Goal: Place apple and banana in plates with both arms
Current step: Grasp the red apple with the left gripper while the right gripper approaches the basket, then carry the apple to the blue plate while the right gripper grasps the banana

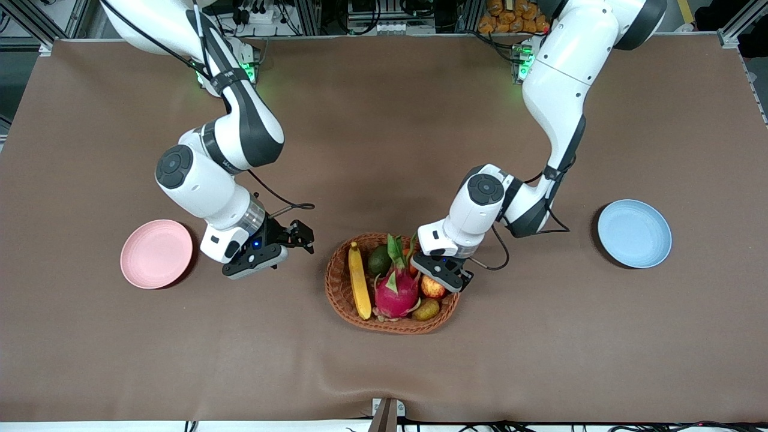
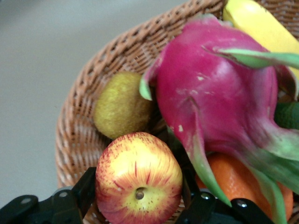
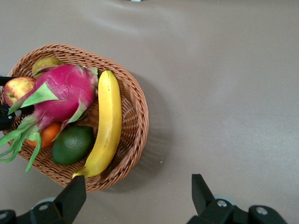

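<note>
The red-and-yellow apple (image 1: 433, 288) (image 2: 138, 179) lies in the wicker basket (image 1: 336, 282) at the end toward the left arm. My left gripper (image 1: 445, 277) (image 2: 138, 198) is shut on it, one dark finger (image 2: 85, 189) pressed to each side. The yellow banana (image 1: 359, 280) (image 3: 108, 123) lies along the basket's rim toward the right arm. My right gripper (image 1: 298, 235) (image 3: 136, 196) hangs open over bare table between the basket and the pink plate (image 1: 156, 253), holding nothing. The blue plate (image 1: 634, 233) sits toward the left arm's end.
The basket also holds a pink dragon fruit (image 1: 396, 288), a green avocado-like fruit (image 1: 379, 260), an orange (image 2: 243, 182) and a brownish-green kiwi-like fruit (image 1: 426, 310). The dragon fruit's leaves lie close beside the apple. Both plates hold nothing.
</note>
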Action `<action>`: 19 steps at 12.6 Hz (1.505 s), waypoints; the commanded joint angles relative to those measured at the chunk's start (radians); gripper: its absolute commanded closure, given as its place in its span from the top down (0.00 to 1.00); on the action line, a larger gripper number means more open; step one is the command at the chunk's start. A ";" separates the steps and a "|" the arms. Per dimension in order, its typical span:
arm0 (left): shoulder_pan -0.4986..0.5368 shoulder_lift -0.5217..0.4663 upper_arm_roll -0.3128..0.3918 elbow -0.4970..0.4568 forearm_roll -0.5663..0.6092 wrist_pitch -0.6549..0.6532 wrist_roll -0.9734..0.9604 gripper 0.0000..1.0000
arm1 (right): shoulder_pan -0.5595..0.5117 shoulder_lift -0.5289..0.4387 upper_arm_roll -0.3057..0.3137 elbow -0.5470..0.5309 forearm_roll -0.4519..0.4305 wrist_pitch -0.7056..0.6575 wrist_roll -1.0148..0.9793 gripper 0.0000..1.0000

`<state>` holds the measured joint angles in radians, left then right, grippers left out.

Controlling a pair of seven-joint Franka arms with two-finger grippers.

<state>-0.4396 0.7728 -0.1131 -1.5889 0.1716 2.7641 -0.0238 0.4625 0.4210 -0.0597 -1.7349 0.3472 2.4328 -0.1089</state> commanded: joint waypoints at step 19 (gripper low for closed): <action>0.622 -0.417 -0.183 -0.212 -0.336 -0.723 0.215 0.36 | 0.197 0.214 0.001 -0.018 0.010 0.368 -0.014 1.00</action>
<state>0.0738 0.3871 -0.2509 -1.7770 -0.1252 2.1189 0.1348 0.6504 0.6159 -0.0516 -1.7501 0.3472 2.7571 -0.1091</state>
